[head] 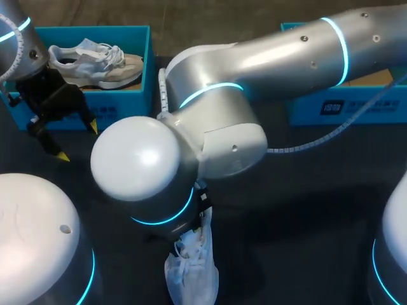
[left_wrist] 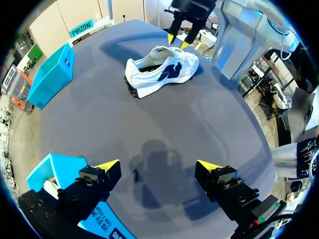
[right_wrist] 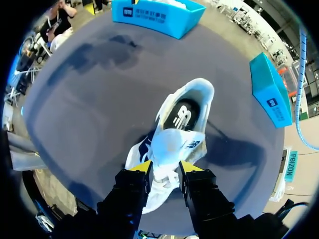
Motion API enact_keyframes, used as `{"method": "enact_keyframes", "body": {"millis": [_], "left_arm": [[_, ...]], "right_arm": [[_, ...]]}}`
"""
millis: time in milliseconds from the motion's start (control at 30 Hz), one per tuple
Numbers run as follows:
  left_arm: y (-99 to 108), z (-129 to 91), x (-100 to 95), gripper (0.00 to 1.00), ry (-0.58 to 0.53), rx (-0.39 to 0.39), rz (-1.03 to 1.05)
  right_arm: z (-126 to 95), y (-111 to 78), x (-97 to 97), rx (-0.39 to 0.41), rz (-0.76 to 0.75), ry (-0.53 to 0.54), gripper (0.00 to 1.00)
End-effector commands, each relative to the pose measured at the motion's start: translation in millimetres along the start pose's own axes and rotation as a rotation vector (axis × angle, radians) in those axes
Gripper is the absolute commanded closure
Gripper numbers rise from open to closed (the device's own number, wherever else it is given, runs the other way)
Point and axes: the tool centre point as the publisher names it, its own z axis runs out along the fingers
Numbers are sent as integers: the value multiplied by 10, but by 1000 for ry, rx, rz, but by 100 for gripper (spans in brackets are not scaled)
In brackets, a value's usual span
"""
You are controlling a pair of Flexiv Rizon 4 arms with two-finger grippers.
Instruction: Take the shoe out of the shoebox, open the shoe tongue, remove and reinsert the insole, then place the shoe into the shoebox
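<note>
- A white lace-up sneaker with a navy side mark [head: 191, 264] stands on its sole at 6 o'clock on the dark bench [head: 305, 210], the closest thing to the robot. It is out on the open surface, well apart from both boxes.
- The right gripper [right_wrist: 166, 167] is down on the sneaker's laced front. Its yellow-tipped fingers are drawn close together and clamp the white upper and laces from two sides.
- At the right gripper's 12 o'clock the white padded tongue [right_wrist: 174, 142] stands up from the shoe. Just past it, the black insole with a white logo [right_wrist: 182, 115] lies inside the open collar, and the heel points away from the gripper.
- The right arm comes in from 2 o'clock and reaches across the middle of the bench. From above, its bulky joints hide the gripper.
- The left gripper [left_wrist: 158, 165] hangs over the bench at about 10 o'clock. Its fingers are spread wide apart with nothing between them, and only bare bench lies below.
- Just beside the left gripper, at 11 o'clock on the bench, sits a bright blue cardboard shoebox [head: 121, 101] without a lid. Inside it, a second sneaker of beige, white and grey [head: 95, 62] lies on its side.
- Another blue cardboard box [head: 356, 108] stands at 1 o'clock, at the far edge, partly hidden by the right arm.
</note>
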Motion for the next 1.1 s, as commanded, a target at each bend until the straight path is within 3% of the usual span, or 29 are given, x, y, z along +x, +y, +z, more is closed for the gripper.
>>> {"method": "enact_keyframes", "body": {"millis": [33,367,700,867,1100], "left_arm": [[-1,-1,7,0,0,-2,0],[-1,-1,7,0,0,-2,0],[-1,-1,7,0,0,-2,0],[-1,-1,7,0,0,-2,0],[-1,-1,7,0,0,-2,0]], "right_arm": [[95,-31,75,-9,1130,-26,69],[225,-20,-49,-34,1204,-51,72],[434,187,-32,-30,1200,-7,75],[323,248,-38,-39,1183,-20,75],[64,179,-90,-61,1192,-74,75]]}}
